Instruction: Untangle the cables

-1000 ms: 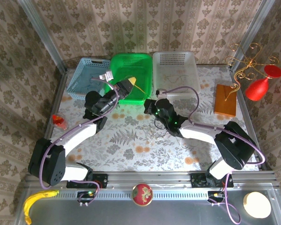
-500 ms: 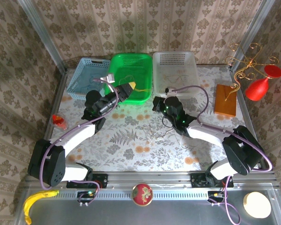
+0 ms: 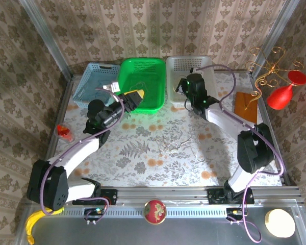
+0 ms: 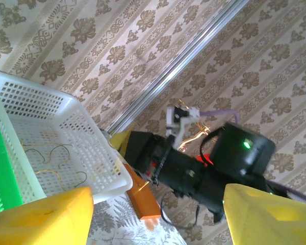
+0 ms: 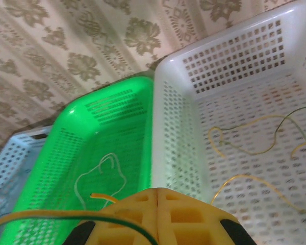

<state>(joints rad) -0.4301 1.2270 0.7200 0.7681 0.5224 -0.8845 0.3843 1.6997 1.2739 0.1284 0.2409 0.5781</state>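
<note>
No legible text, labels, brands or numbers anywhere. Round red disc (image 3: 155, 211) on the front rail (image 3: 194, 193) has a pale mark, possibly a logo, too small to read.

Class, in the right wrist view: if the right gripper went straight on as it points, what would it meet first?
Probably the white basket's wall next to the green basket; the right gripper, shut on a yellowish cable, aims at that seam. Depth is unclear.
</note>
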